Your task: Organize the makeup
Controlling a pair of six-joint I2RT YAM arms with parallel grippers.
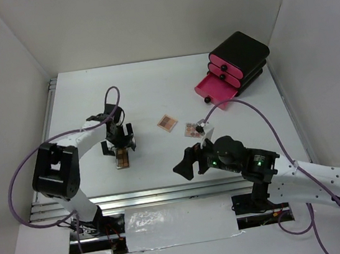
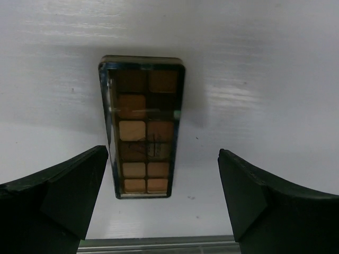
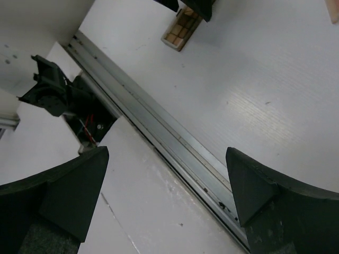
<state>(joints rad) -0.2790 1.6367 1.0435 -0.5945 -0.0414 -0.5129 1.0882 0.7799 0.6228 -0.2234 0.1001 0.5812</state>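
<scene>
The narrow brown eyeshadow palette (image 1: 123, 158) lies flat on the white table at the left; in the left wrist view (image 2: 142, 127) it lies lengthwise, nearer the left finger. My left gripper (image 1: 120, 145) hangs over it, open and empty (image 2: 163, 177). Two small square palettes, one tan-orange and one pale pink, lie mid-table. My right gripper (image 1: 185, 161) is open and empty (image 3: 167, 159) over the table's front rail (image 3: 175, 143). The palette's end shows at the top of the right wrist view (image 3: 183, 33). No brushes or pencils can be made out.
A black box with pink drawers (image 1: 240, 55) stands at the back right, its lowest drawer (image 1: 214, 88) pulled open. White walls close in the table. The left arm's base (image 3: 58, 95) and cables sit below the front rail.
</scene>
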